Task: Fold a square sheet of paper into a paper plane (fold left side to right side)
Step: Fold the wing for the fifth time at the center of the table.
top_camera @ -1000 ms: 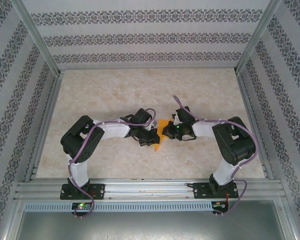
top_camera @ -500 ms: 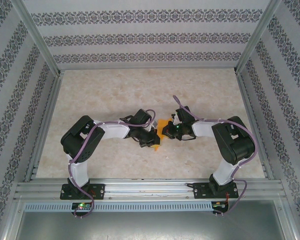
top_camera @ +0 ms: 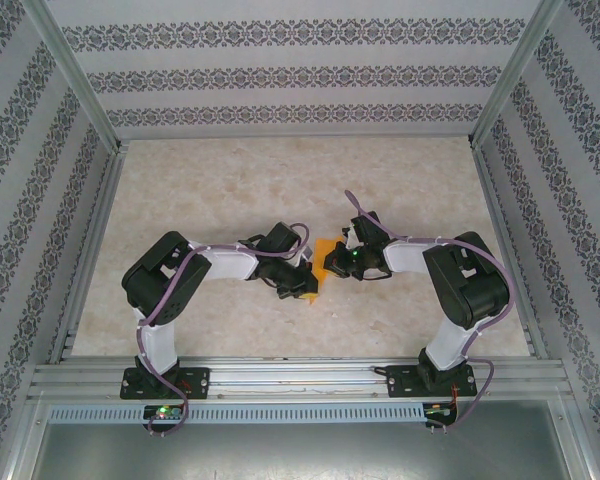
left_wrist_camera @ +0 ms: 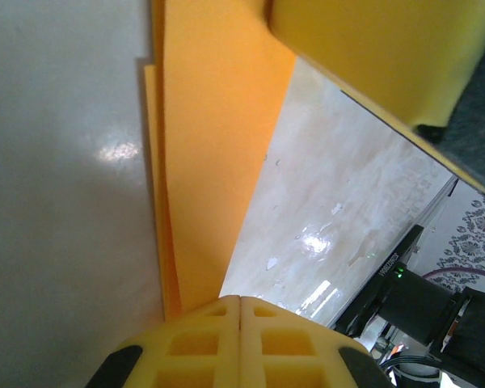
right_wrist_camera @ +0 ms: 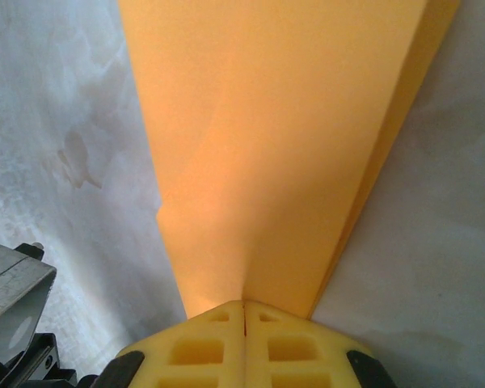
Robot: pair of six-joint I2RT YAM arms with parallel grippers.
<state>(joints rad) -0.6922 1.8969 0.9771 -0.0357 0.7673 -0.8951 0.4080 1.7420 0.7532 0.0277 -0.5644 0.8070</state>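
Note:
The square sheet of paper (top_camera: 323, 253) is folded into a narrow orange wedge and lies on the table between the two arms. In the left wrist view the paper (left_wrist_camera: 214, 153) runs away from my left gripper (left_wrist_camera: 240, 301), with stacked layers showing along its left edge. That gripper's yellow tips are shut and sit at the wedge's narrow end. My right gripper (right_wrist_camera: 244, 305) is also shut, its tips pressed against the paper (right_wrist_camera: 267, 137), which dimples at them. From above, the left gripper (top_camera: 306, 283) and right gripper (top_camera: 336, 262) meet over the wedge. No finished paper plane is in view.
The marble-patterned tabletop (top_camera: 280, 180) stretches open behind the arms, bounded by patterned walls and metal rails (top_camera: 300, 375) at the near edge. The right gripper's yellow finger (left_wrist_camera: 380, 56) crosses the top right of the left wrist view.
My left gripper has crept a little farther over the near end of the orange wedge, covering more of it. The right gripper has stayed put, and both remain shut.

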